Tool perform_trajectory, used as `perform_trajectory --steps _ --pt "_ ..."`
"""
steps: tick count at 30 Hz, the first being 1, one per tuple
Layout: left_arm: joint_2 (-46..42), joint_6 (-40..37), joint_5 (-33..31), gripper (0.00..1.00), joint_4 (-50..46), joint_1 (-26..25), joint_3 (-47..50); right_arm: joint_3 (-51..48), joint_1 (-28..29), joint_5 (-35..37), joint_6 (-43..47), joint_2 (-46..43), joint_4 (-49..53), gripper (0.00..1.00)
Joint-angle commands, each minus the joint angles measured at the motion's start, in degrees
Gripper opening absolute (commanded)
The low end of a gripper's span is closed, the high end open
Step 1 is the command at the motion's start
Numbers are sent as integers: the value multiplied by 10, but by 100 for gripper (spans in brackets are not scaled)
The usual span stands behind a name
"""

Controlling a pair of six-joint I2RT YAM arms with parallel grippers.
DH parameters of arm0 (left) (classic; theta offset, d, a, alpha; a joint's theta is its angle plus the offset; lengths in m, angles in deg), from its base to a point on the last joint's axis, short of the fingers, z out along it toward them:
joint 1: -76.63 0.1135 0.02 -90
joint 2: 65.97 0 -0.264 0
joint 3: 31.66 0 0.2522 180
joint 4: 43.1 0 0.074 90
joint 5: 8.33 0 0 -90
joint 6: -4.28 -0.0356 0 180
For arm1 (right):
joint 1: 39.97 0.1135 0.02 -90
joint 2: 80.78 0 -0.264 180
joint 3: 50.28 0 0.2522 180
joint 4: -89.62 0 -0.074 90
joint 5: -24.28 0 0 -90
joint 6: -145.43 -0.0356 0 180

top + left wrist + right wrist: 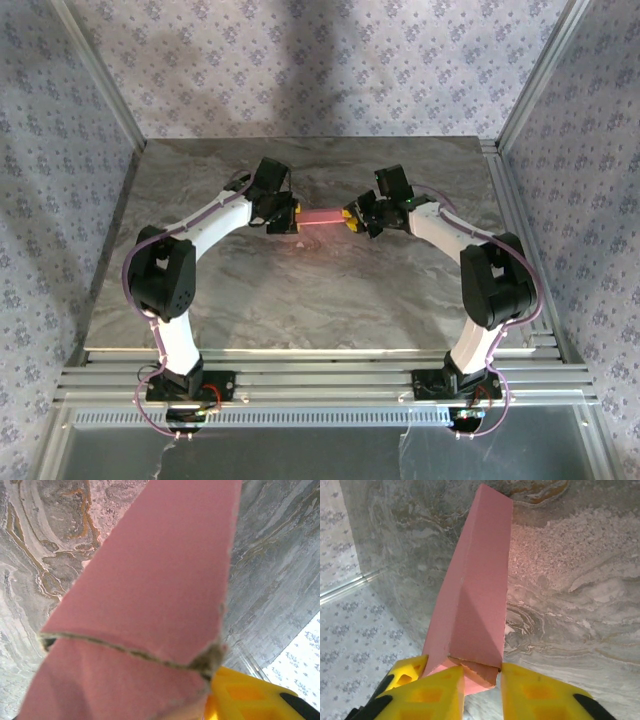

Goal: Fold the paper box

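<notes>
Paper box [322, 217]: slim, pink, at frame centre over table [300, 300], spanning between both grippers. Right gripper [482, 676]: fingers [540, 695] press both sides of box end, gripping. Left gripper [285, 221]: box blocks wrist view, one yellow finger [240, 695] at lower right, other hidden. Cannot tell whether clamped.

The paper box [475, 605] is pink-red on every visible face. Its raw edges, lower centre of my left wrist view, show grey-brown. My right fingers [540, 695] and left finger [240, 695] are yellow with black parts. The table [300, 290] is grey marble with white and ochre veins. The walls [330, 60] carry a pale lilac floral print. My arms [180, 345] are white and black, with purple cables [127, 275].
</notes>
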Motion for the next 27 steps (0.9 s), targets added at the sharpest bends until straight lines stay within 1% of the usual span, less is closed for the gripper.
perform_trajectory --steps 1,4,7,9,13,16,18,20,22,24,27 --pt "17 -39 15 36 -37 0 8 15 0 9 12 -7 32 34" --pt "4 -66 -8 37 -34 -4 25 15 -1 14 34 -28 54 45" --pt "-9 -80 -24 37 -5 -18 64 3 -3 15 56 -50 74 51" --pt "-14 -75 -32 38 40 -28 107 -25 -7 12 62 -64 73 53" --pt "-13 -31 -40 40 158 -57 218 -65 -12 0 66 -79 65 54" --pt "-13 -21 -53 46 216 -69 272 -79 -13 -1 71 -91 65 57" --pt "-14 -31 -54 53 231 -72 287 -83 -17 0 77 -96 69 58" --pt "-32 -50 -51 58 222 -73 289 -83 -19 -4 85 -99 74 58" --pt "-69 -70 -65 63 173 -75 279 -89 -19 -4 88 -105 77 55" --pt "-107 -79 -73 66 135 -75 271 -104 -17 -3 84 -114 67 55" --pt "-142 -89 -50 69 80 -67 247 -137 -15 -10 64 -121 37 55"
